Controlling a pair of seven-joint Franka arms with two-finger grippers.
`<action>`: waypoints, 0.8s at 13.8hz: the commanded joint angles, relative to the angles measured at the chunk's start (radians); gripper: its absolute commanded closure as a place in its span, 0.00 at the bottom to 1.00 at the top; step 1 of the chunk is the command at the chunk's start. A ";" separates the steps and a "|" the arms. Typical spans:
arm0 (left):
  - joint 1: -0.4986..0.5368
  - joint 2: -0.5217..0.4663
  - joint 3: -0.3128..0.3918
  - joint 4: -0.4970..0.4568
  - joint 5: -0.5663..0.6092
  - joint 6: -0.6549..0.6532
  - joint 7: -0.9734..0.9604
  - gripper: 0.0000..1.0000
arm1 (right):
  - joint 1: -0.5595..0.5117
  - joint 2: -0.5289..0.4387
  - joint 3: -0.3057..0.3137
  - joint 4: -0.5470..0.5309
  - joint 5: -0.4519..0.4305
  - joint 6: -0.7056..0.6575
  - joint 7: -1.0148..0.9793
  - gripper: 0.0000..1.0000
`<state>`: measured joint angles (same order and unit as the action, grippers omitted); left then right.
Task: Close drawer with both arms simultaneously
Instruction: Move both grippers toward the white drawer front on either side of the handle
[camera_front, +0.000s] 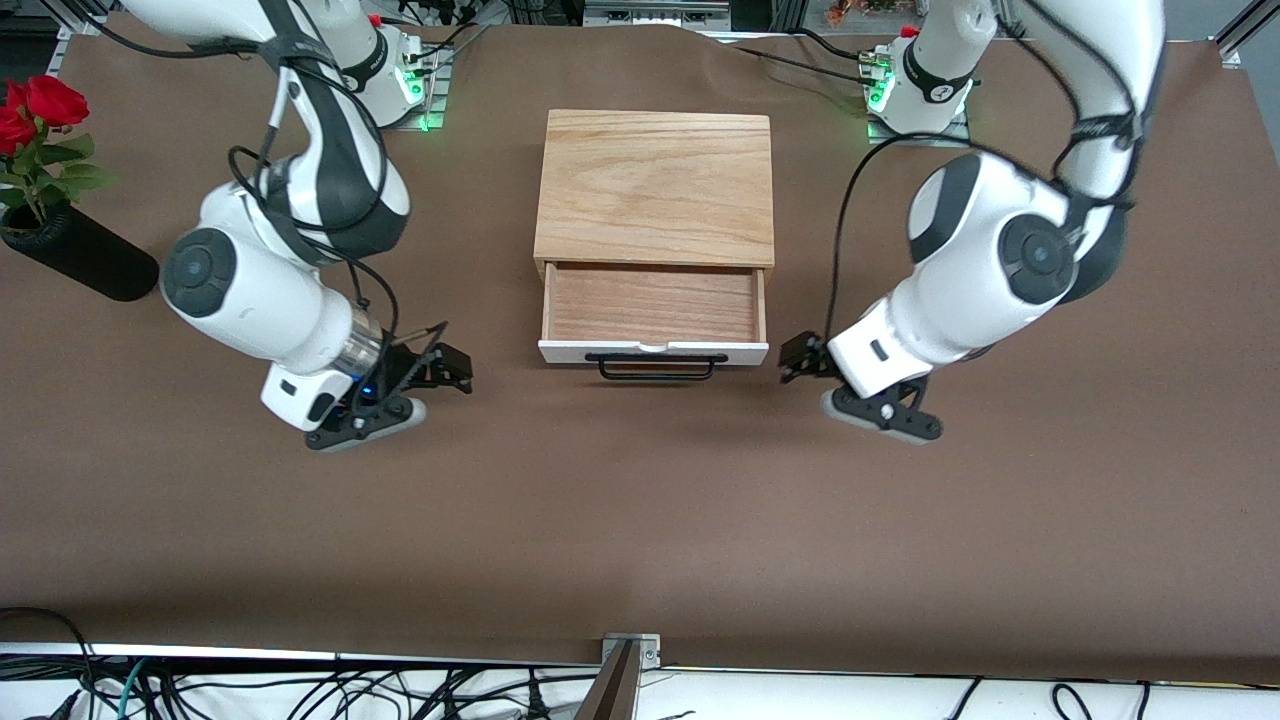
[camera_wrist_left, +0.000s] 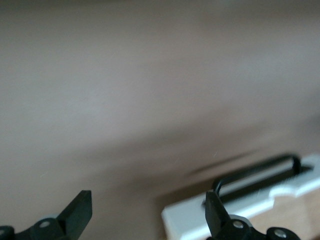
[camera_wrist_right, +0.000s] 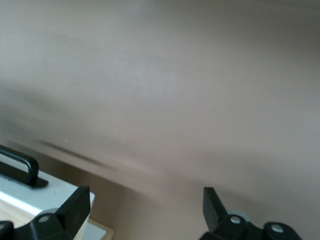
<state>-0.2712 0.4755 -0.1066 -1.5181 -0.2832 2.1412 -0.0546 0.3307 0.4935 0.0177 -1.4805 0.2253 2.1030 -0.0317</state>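
The drawer (camera_front: 654, 310) stands pulled out of its oak box (camera_front: 655, 187) toward the front camera, its light-wood tray bare, its white front panel (camera_front: 654, 352) and black wire handle (camera_front: 657, 367) at the edge nearest that camera; the box sits mid-table on the brown table cover (camera_front: 640, 520). My left gripper (camera_front: 805, 358) hangs high just beside the drawer's front corner at the left arm's end of the table, apart from the panel; its fingers (camera_wrist_left: 80, 210) are spread wide and grasp nothing, and in the left wrist view the panel and handle show past one fingertip. My right gripper (camera_front: 448, 368) hangs high toward the right arm's end, farther off from the drawer's front than the left one; its fingers (camera_wrist_right: 75, 205) are likewise parted and hold nothing, with the panel's corner in the right wrist view by one fingertip. A black vase (camera_front: 80, 255) of red roses (camera_front: 35, 110) stands at the table's edge on the right arm's end, well apart from the box.
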 joint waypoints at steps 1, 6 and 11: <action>-0.020 0.067 0.004 0.047 -0.099 0.057 0.004 0.00 | 0.037 0.066 -0.004 0.060 0.041 0.055 0.004 0.00; -0.045 0.141 -0.045 0.033 -0.134 0.046 0.010 0.00 | 0.089 0.132 -0.002 0.063 0.097 0.201 0.001 0.00; -0.042 0.147 -0.071 -0.007 -0.134 0.011 0.015 0.00 | 0.123 0.146 -0.001 0.062 0.155 0.209 -0.005 0.00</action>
<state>-0.3202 0.6262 -0.1625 -1.5161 -0.3923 2.1783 -0.0536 0.4525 0.6250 0.0190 -1.4514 0.3463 2.3231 -0.0317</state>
